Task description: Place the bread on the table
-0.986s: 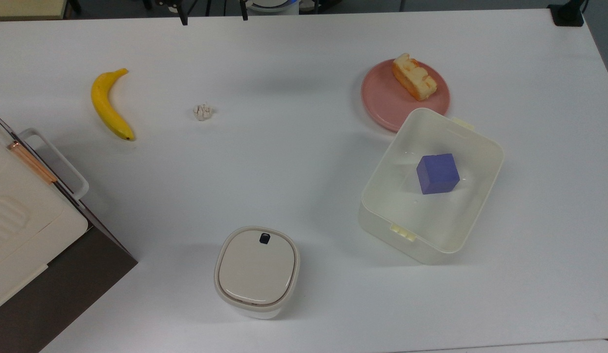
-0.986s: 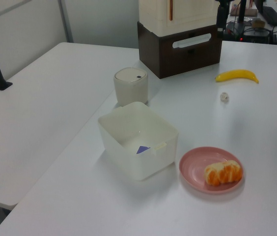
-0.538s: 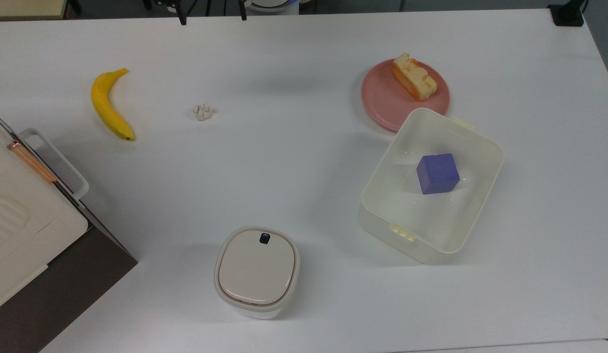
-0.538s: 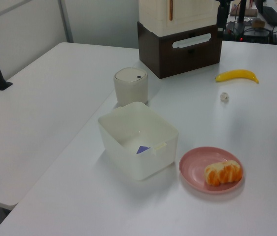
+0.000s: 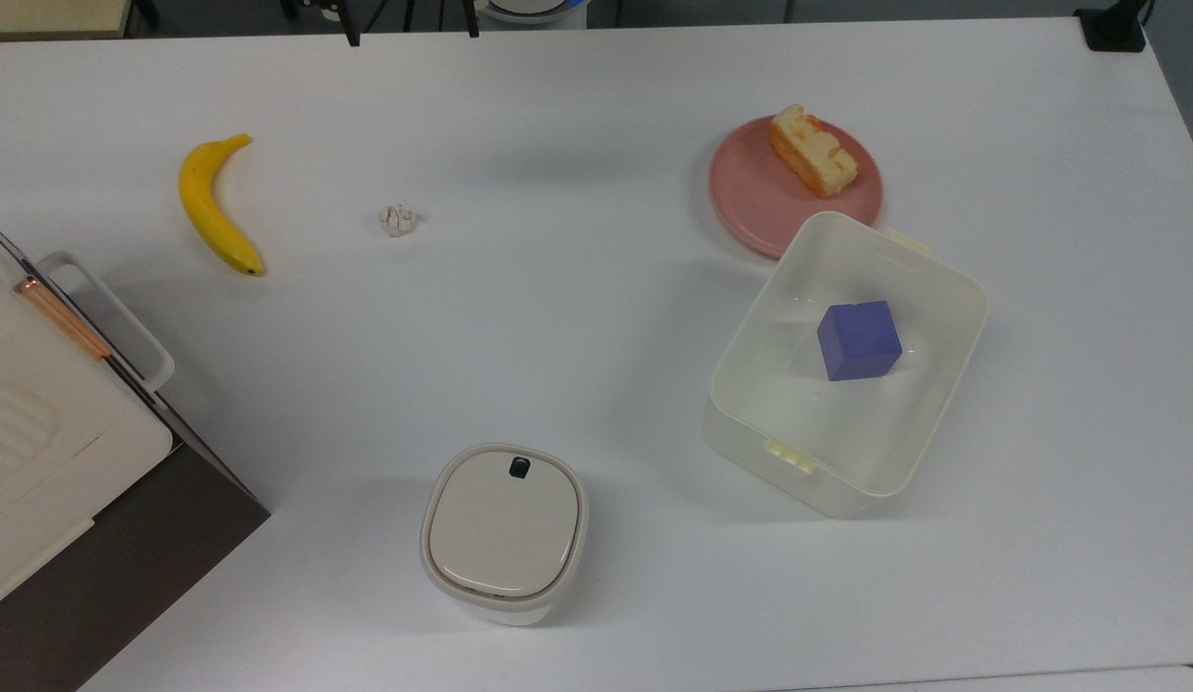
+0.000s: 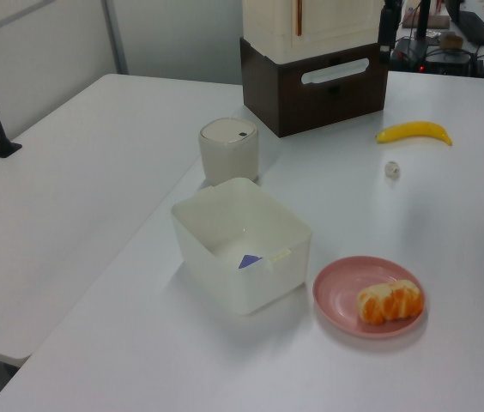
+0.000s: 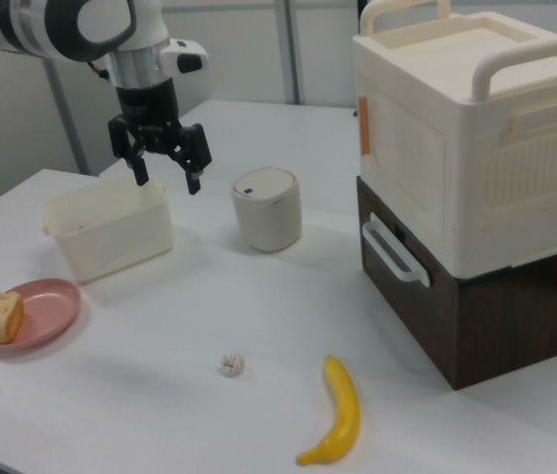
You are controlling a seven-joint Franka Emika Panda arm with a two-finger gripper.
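The bread [image 5: 813, 152], an oblong piece with a golden-orange crust, lies on the round pink plate [image 5: 769, 207] at the top view's upper right. It also shows on the plate [image 6: 341, 292] as bread [image 6: 390, 302] in the left view, and as bread [image 7: 5, 316] at the right view's lower left. The white table [image 5: 577, 317] carries everything. My gripper [image 7: 167, 182] hangs open and empty high above the table, well apart from the bread. Its dark fingertips [image 5: 349, 37] poke in at the top view's upper edge.
An open cream bin [image 5: 846, 365] holding a purple cube [image 5: 857, 339] sits right beside the plate. A lidded round canister [image 5: 505, 531], a banana [image 5: 214, 207], a small whitish wad [image 5: 398, 219] and a cream box on a brown cabinet [image 7: 476, 197] also stand on the table.
The dark fingertips at the top view's upper edge have barely moved. Nothing on the table has moved.
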